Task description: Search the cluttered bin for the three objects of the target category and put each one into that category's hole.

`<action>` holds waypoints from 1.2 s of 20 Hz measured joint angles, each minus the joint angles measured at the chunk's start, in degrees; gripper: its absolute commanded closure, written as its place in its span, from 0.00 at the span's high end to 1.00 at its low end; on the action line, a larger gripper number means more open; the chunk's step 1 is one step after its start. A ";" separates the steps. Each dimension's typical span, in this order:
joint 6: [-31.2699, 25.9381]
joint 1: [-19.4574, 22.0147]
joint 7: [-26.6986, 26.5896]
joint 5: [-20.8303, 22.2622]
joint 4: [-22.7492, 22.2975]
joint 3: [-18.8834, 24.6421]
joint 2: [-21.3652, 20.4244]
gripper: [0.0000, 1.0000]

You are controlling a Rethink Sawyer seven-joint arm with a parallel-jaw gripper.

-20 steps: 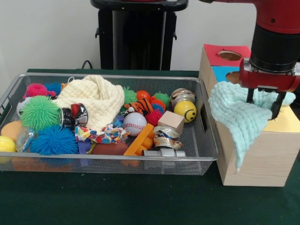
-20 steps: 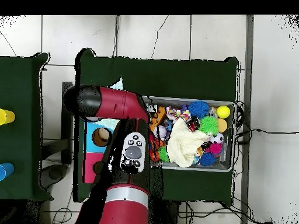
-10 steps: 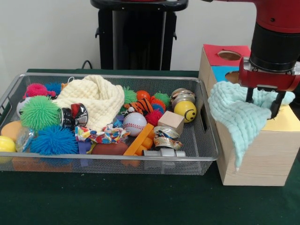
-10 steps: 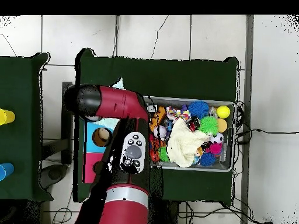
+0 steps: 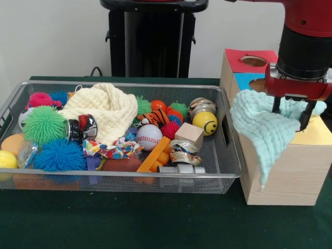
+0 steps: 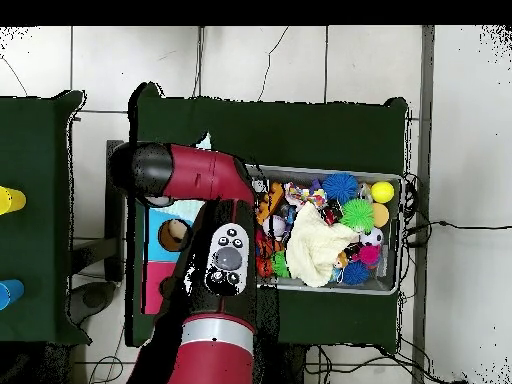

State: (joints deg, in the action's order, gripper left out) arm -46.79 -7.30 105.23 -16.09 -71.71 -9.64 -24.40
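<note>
The end effector (image 5: 292, 115) hangs with its prongs spread apart, tips down in the green cloth (image 5: 262, 126) draped over the boxes (image 5: 282, 171). Directly beneath it lies the yellow box top (image 5: 315, 136). Off to its side on the desk (image 5: 155, 220) sits the wire basket (image 5: 226, 155), where a confetti scrap (image 5: 111, 149) lies near the front wall, beside a cream cloth (image 5: 104, 109).
</note>
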 measured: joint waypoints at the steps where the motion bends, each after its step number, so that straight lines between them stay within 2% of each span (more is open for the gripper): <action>1: -0.20 0.02 0.01 0.01 0.15 0.00 0.06 1.00; 24: -2.01 0.18 0.06 0.14 1.56 -0.06 0.81 1.00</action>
State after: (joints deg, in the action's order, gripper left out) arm -48.79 -7.12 105.29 -15.95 -70.15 -9.70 -23.58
